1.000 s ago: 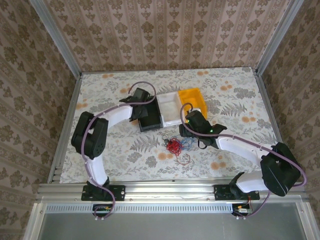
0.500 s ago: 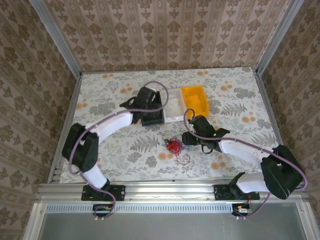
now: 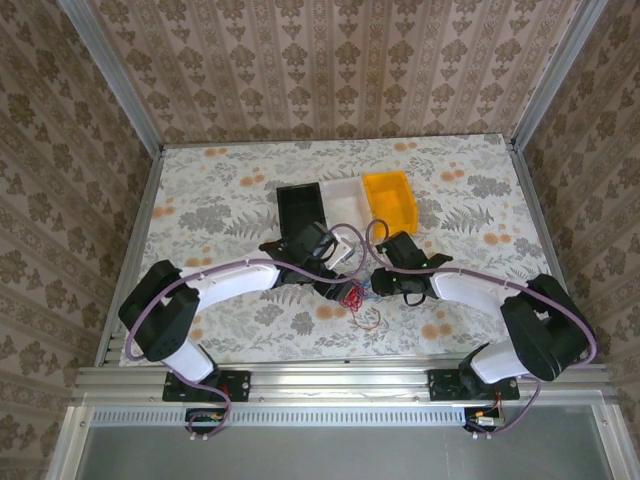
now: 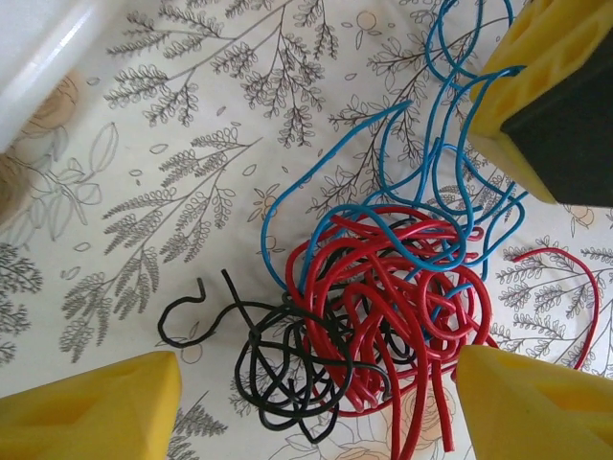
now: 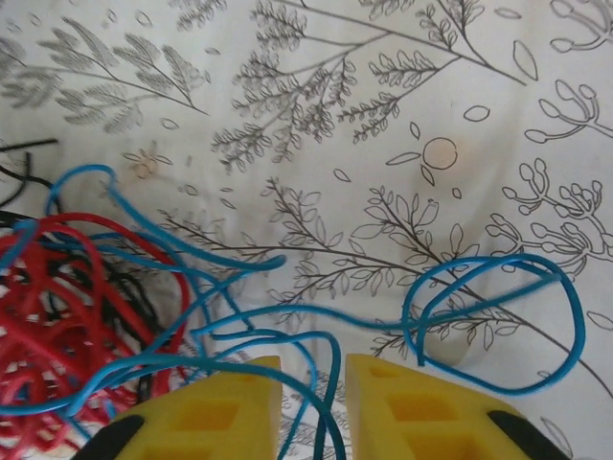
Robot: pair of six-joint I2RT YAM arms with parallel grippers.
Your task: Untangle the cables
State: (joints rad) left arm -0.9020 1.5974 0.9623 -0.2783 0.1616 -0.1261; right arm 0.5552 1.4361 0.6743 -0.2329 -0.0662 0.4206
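The cables lie tangled on the floral tablecloth: a red cable [image 4: 402, 287] bunched in the middle, a black cable [image 4: 278, 355] to its left and a blue cable [image 4: 431, 172] looping over and beyond it. My left gripper [image 4: 316, 407] is open, its yellow fingers [image 4: 96, 407] standing wide either side of the red and black bundle. My right gripper [image 5: 313, 369] is on the tangle's right side with its jaws nearly together. Blue cable [image 5: 498, 287] strands run through the narrow gap; whether they are pinched is unclear. From above, both grippers meet at the tangle [image 3: 350, 295].
A black bin [image 3: 300, 205], a white bin [image 3: 343, 200] and a yellow bin [image 3: 388, 195] stand in a row behind the tangle. The white bin's edge [image 4: 38, 57] is close to the left gripper. A red strand [image 3: 368, 318] trails toward the near edge.
The left arm swung from the black bin down to the tangle and its jaws opened. The right gripper's jaws narrowed around the blue strands.
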